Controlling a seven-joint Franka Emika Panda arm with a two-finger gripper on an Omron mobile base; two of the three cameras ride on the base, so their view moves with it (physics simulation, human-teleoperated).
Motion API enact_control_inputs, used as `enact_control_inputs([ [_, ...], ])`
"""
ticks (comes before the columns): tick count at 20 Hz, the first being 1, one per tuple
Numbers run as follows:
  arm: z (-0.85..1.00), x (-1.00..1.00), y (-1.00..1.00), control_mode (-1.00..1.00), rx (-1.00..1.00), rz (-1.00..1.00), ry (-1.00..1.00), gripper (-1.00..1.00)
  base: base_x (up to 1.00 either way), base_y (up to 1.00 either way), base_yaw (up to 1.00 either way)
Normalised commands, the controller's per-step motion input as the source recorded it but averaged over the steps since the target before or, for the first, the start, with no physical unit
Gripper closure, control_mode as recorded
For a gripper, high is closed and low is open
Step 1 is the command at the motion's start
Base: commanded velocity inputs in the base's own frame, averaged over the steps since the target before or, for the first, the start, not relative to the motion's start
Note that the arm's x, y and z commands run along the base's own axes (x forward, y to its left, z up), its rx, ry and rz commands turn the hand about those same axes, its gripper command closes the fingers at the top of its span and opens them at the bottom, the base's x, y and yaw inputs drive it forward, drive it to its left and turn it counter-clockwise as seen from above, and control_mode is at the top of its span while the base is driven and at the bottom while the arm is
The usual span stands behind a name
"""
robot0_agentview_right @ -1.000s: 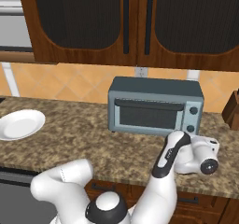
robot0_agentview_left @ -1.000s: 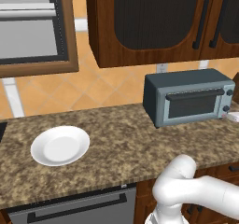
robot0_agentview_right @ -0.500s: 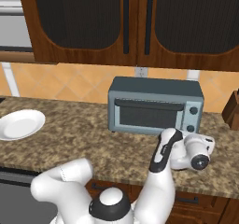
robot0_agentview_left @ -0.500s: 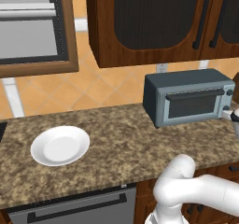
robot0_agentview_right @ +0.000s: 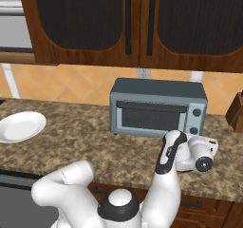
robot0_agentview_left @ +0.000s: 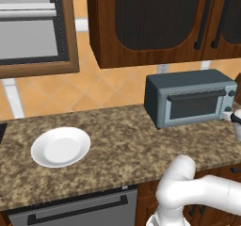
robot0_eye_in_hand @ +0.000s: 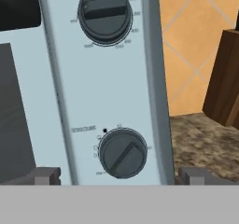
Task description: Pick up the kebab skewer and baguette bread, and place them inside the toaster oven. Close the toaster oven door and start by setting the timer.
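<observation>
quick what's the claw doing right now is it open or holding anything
Claw: open, holding nothing; its fingertips straddle the lower dark round knob on the boxy blue-grey toaster oven, not touching it.

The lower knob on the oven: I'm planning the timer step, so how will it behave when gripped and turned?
The lower knob looks rigid, and its raised bar should give the fingers flat sides to bear on. It seems smooth, so a loose grip might slip. The oven looks boxy and squat, so it will probably not tip.
</observation>
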Motion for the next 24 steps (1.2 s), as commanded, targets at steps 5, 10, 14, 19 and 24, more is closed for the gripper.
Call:
enact_control_inputs([
  [5,0.08,0.07,0.0,-1.0,0.0,0.0,0.0,-1.0,0.0,0.0,0.0],
  [10,0.03,0.15,0.0,-1.0,0.0,0.0,0.01,-1.0,0.0,0.0,0.0],
  [14,0.0,0.23,0.0,-1.0,0.0,0.0,0.01,-1.0,0.0,0.0,0.0],
  [19,0.0,0.02,0.0,-1.0,0.0,0.0,0.0,-1.0,0.0,0.0,0.0],
  [24,-0.04,0.0,0.01,-1.0,0.0,0.0,0.0,-1.0,0.0,0.0,0.0],
])
